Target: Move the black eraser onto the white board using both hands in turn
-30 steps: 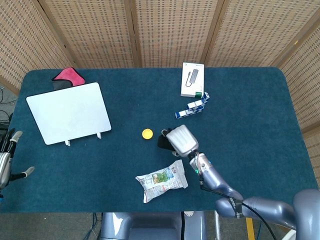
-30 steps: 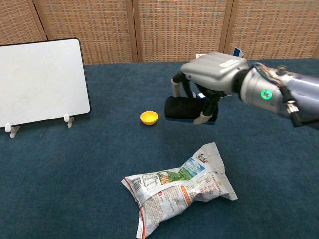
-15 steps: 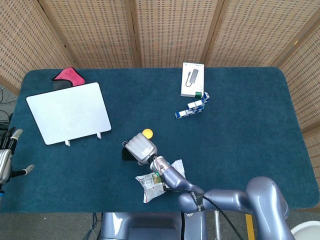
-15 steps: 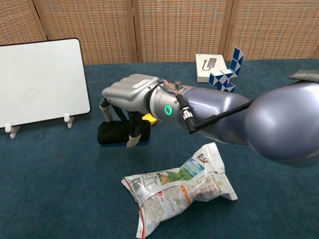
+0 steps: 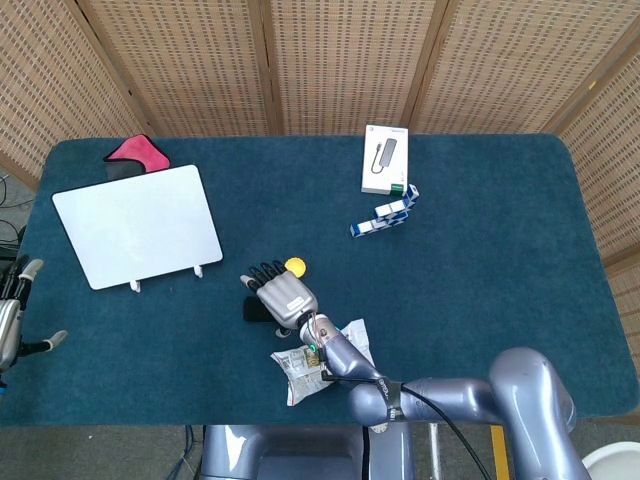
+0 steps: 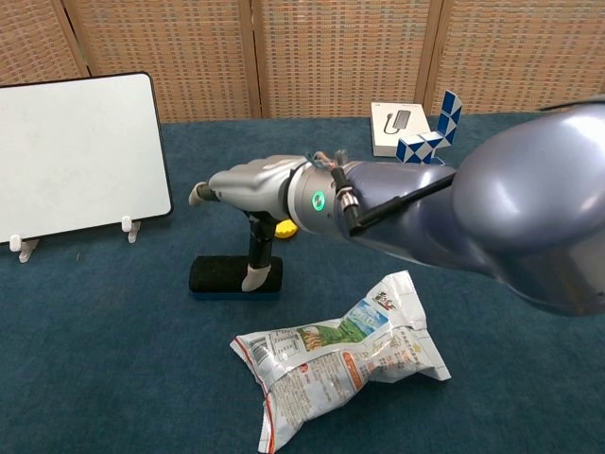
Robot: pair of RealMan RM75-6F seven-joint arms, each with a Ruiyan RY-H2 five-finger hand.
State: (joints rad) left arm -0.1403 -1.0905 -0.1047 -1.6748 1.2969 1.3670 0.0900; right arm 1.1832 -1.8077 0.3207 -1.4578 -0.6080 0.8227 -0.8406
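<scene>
The black eraser [image 5: 254, 310] [image 6: 233, 276] lies flat on the blue table, left of centre near the front. My right hand [image 5: 286, 295] [image 6: 260, 185] hovers just above it with its fingers stretched out flat; the thumb points down and its tip touches the eraser's right end. The white board [image 5: 138, 226] [image 6: 78, 154] stands tilted on small feet at the table's left, well apart from the eraser. My left hand [image 5: 14, 316] waits off the table's left edge, fingers apart and holding nothing.
A yellow cap [image 5: 295, 267] [image 6: 284, 226] sits just behind the right hand. A crumpled snack bag [image 5: 323, 365] [image 6: 340, 355] lies in front of it. A white box [image 5: 386, 158] and a blue-white folding puzzle [image 5: 384, 212] are at the back; a pink cloth [image 5: 138, 152] lies behind the board.
My right hand carried the eraser leftward from the table's middle, set it down on the table and spread its fingers off it. The left hand has barely moved.
</scene>
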